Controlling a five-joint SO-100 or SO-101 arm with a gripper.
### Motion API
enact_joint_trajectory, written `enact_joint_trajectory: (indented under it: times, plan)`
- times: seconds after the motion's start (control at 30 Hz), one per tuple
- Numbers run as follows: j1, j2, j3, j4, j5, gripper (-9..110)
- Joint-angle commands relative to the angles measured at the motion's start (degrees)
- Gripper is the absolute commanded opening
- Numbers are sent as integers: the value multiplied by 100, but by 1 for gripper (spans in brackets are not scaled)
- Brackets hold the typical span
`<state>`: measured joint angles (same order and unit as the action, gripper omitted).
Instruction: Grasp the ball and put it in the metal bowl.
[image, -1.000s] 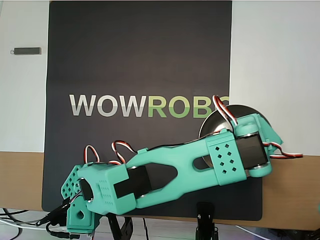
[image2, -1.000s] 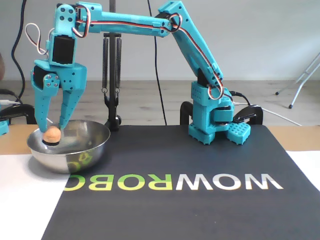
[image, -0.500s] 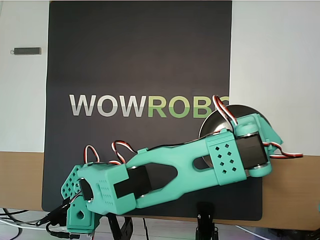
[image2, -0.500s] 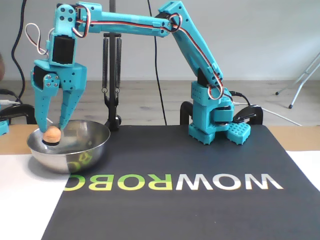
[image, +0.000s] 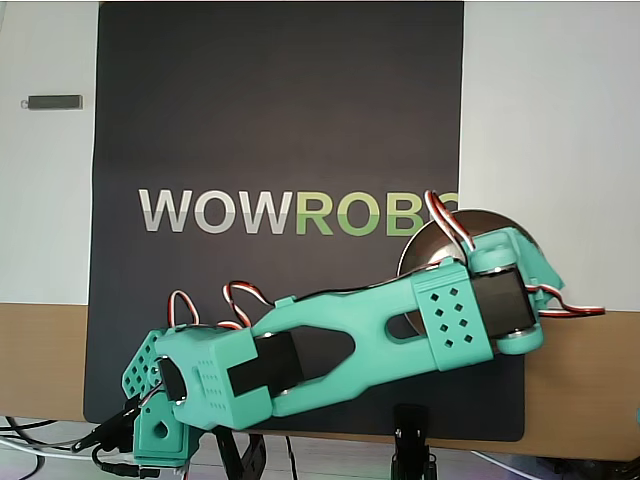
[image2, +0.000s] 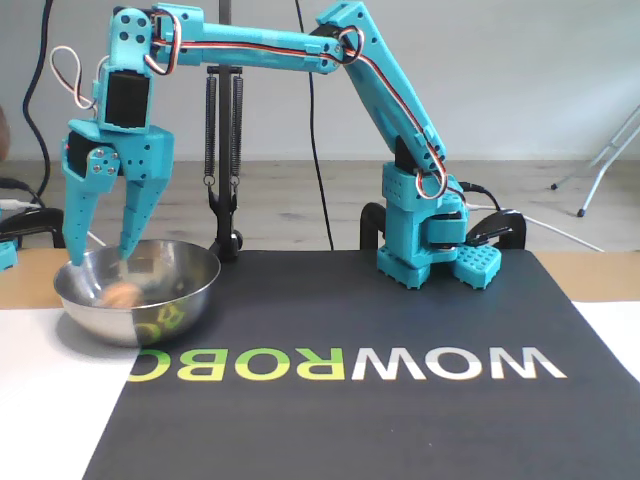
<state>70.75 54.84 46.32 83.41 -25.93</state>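
Note:
In the fixed view the metal bowl (image2: 137, 292) stands at the left, half on the dark mat. The peach-orange ball (image2: 122, 294) lies blurred inside the bowl, low against its inner wall. My teal gripper (image2: 98, 257) hangs straight down over the bowl, open, its fingers apart with nothing between them. In the overhead view only a part of the metal bowl (image: 440, 238) shows past the arm's wrist; the gripper's fingers and the ball are hidden under the arm there.
The dark WOWROBO mat (image2: 380, 400) covers the middle of the table. My arm's base (image2: 425, 240) stands at the mat's far edge in the fixed view. A black stand (image2: 225, 160) rises behind the bowl. A small dark bar (image: 54, 101) lies at the overhead view's left.
The gripper has opened and the ball has dropped from between the fingers into the bowl, where it is blurred. The arm itself has stayed in place.

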Motion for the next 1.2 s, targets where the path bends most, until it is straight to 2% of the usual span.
enact_joint_trajectory:
  times: [0.0,0.37,0.43,0.57,0.73,1.17]
  plan:
    - [-26,88,-167,35,-26,65]
    - [-26,88,-211,26,-53,64]
    - [-26,88,-211,35,-237,56]
    - [-44,88,-167,35,-598,25]
    - [-44,53,-167,35,-598,1]
    - [-176,114,-229,26,-167,0]
